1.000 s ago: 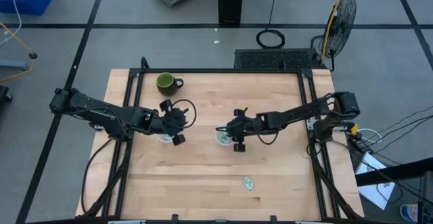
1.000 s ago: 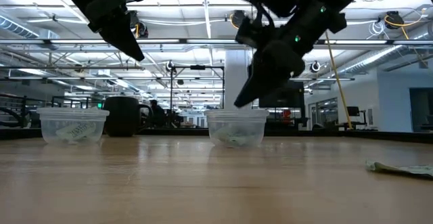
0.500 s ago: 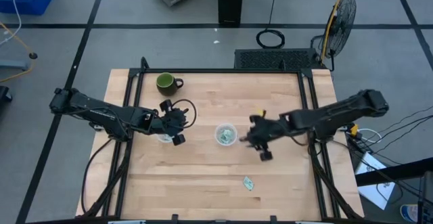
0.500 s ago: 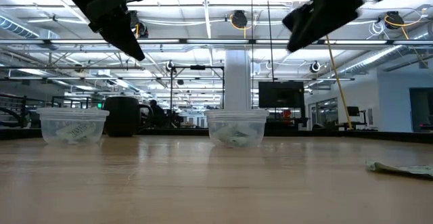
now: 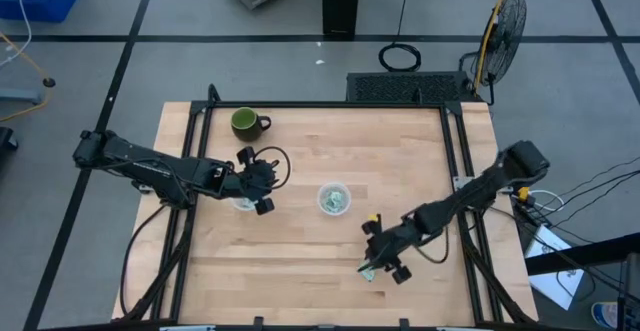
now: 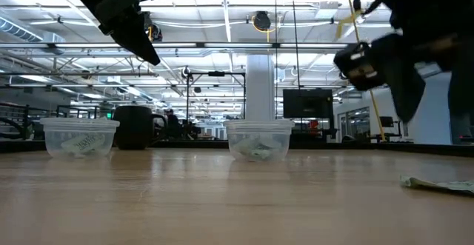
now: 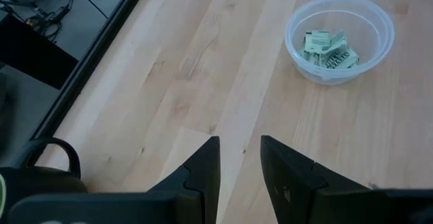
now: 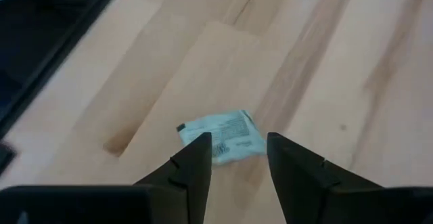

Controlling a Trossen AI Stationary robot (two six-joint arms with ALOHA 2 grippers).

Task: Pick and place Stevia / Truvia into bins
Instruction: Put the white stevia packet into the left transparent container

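One pale green and white packet (image 5: 368, 270) lies flat on the wood near the table's near edge; it also shows as the packet (image 8: 223, 137) and the packet (image 6: 437, 185). My right gripper (image 5: 380, 259) hovers open above it, with its fingers (image 8: 238, 149) either side of it and well off the table in the low view. Two clear cups hold packets: the centre cup (image 5: 334, 199), (image 7: 339, 38) and the left cup (image 5: 243, 204), (image 6: 80, 136). My left gripper (image 5: 262, 187), (image 7: 240, 163) waits open above the left cup.
A dark green mug (image 5: 246, 122) stands near the far left corner. A black frame rail (image 5: 461, 181) runs along the table's sides. Bare wood lies between the centre cup and the lone packet, and across the near left part of the table.
My right gripper has swung away from the centre cup toward the table's near edge and now hangs over the lone packet. The packets and cups have not moved.
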